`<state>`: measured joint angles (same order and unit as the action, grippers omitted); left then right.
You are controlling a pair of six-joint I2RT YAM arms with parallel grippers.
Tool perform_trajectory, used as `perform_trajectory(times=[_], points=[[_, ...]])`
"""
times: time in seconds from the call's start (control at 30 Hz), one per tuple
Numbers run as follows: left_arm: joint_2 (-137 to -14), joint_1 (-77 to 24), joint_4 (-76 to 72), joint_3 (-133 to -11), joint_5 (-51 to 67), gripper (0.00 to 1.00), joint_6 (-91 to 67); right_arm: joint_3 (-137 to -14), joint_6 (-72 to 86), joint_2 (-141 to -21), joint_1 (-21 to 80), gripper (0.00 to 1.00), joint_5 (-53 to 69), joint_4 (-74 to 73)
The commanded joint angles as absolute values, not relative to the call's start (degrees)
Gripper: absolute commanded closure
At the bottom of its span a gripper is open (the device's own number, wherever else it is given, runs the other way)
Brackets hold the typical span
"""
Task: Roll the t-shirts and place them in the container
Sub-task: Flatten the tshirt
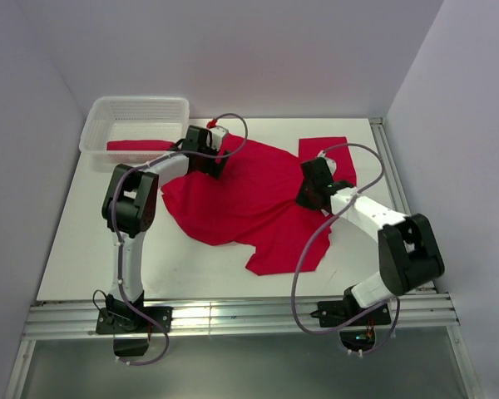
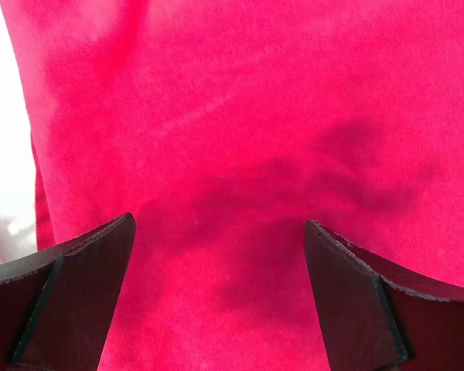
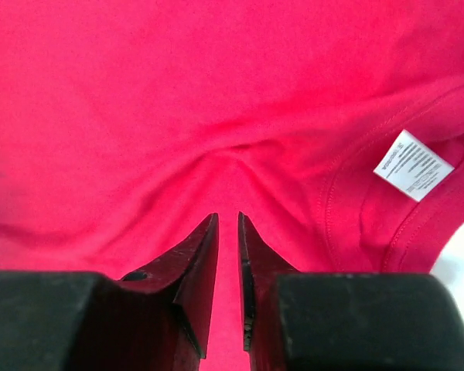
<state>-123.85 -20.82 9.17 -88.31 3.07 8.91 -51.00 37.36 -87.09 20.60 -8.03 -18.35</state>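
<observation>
T-shirt [image 1: 249,195] lies crumpled beside basket [image 1: 138,100] holding second t-shirt [image 1: 137,145]; left gripper [image 2: 220,224] gapes, right gripper [image 3: 228,216] barely parted.

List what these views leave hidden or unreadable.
Top view: the basket wall hides part of the inner shirt; left arm and right arm cover their jaws.
Right wrist: label print too small; whether the near-shut jaws pinch the spread shirt is unclear.
Left wrist: frame cuts off most of the spread shirt.

I've got one crimson t-shirt [image 1: 249,199] spread rumpled over the table's [image 1: 83,266] far middle, sleeve toward the far right corner, white neck label [image 3: 412,165] showing, second red t-shirt [image 1: 139,145] bunched lengthwise in the basket [image 1: 137,101], far left corner
</observation>
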Motion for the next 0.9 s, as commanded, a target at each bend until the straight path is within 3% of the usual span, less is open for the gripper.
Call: perform_trajectory(times=[0.0,0.1,0.33,0.87], points=[[-124.36,-21.01,9.67,-92.02,2.28,0.04,7.04,-51.41,36.04,-81.13,18.99,0.76,-7.82,-20.03],[-124.89,-21.01,10.28,-93.51,2.29,0.04,6.59,-54.22,35.07,-83.04,15.13,0.78,-7.39,-21.53],[-127.26,-21.01,12.65,-99.04,1.23,0.04,4.66,-60.64,38.58,-93.24,4.75,0.92,-4.48,-19.95],[-141.85,-21.01,24.33,-120.22,0.26,0.03,0.44,-79.88,45.0,-111.78,0.79,0.94,-13.09,-29.7]])
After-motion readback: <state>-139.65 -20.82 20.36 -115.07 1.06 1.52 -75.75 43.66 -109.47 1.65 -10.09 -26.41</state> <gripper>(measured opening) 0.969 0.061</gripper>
